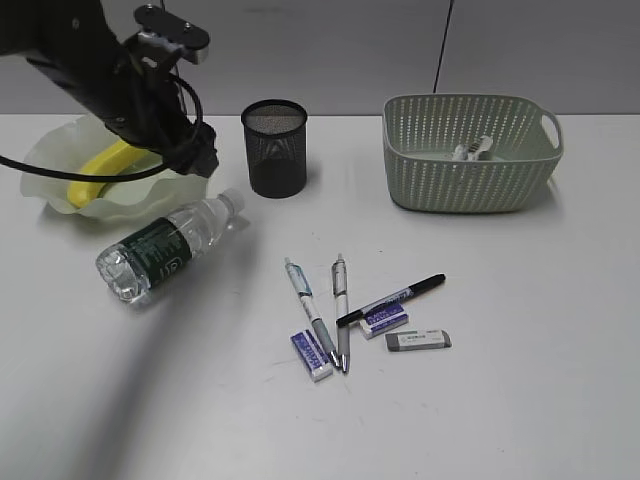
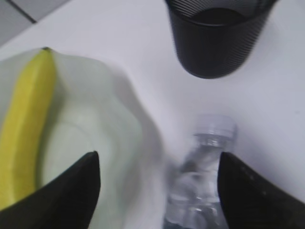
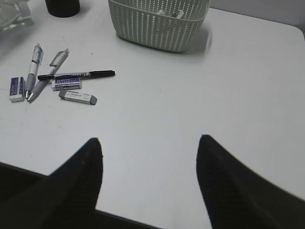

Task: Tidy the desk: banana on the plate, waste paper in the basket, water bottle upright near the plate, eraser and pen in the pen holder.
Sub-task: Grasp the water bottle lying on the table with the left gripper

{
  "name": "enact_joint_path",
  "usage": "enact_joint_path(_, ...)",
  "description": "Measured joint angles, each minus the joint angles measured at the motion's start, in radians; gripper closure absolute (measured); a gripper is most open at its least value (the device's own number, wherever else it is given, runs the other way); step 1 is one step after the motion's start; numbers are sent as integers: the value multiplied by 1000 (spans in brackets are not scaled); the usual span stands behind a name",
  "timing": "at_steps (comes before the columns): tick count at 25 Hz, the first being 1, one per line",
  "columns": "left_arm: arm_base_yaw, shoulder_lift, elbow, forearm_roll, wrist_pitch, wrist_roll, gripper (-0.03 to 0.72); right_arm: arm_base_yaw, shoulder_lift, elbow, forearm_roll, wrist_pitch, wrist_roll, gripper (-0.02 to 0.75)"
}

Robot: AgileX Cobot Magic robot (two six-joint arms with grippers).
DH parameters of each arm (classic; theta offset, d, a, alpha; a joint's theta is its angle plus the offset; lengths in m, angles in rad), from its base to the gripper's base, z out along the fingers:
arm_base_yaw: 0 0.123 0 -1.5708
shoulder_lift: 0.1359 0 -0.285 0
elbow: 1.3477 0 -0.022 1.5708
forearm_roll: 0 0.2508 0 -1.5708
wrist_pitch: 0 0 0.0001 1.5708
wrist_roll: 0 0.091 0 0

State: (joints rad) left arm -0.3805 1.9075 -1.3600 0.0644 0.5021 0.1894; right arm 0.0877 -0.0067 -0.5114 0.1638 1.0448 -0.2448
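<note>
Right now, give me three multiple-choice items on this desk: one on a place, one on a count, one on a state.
1. Where is the banana?
A. on the plate
B. in the basket
C. beside the pens

2. How many erasers lie on the desk?
A. one
B. three
C. five

3. How is the bottle?
A. upright by the plate
B. lying on its side
C. standing in the pen holder

Key: 1 A, the banana rests inside the wavy green dish. 2 B, three small blocks lie by the pens, two white-and-blue and one grey. 3 B, the bottle lies flat in front of the plate, with its cap toward the pen holder.
</note>
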Motion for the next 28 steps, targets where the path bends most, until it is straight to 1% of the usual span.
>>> enact_joint_path(2, -5, 29, -70, -133, 121, 118, 114, 0, 0, 0, 0, 0, 0, 244)
enact_joint_path(3, -5, 41, -105, -179, 170, 146, 115, 0, 0, 0, 0, 0, 0, 244)
enact_joint_path(6, -5, 91, -189, -228, 279, 188, 115, 0, 0, 0, 0, 0, 0, 244)
enact_joint_path(10, -5, 170, -278, -229, 426, 202, 90, 0, 0, 0, -1, 0, 0, 244)
enact_joint_path(13, -5, 214, -294, -202, 464, 203, 75, 0, 0, 0, -1, 0, 0, 244)
enact_joint_path(17, -5, 232, -294, -155, 472, 203, 72, 0, 0, 0, -1, 0, 0, 244)
enact_joint_path(21, -5, 235, -295, -142, 439, 203, 72, 0, 0, 0, -1, 0, 0, 244)
enact_joint_path(28, -5, 307, -298, -133, 438, 203, 74, 0, 0, 0, -2, 0, 0, 244)
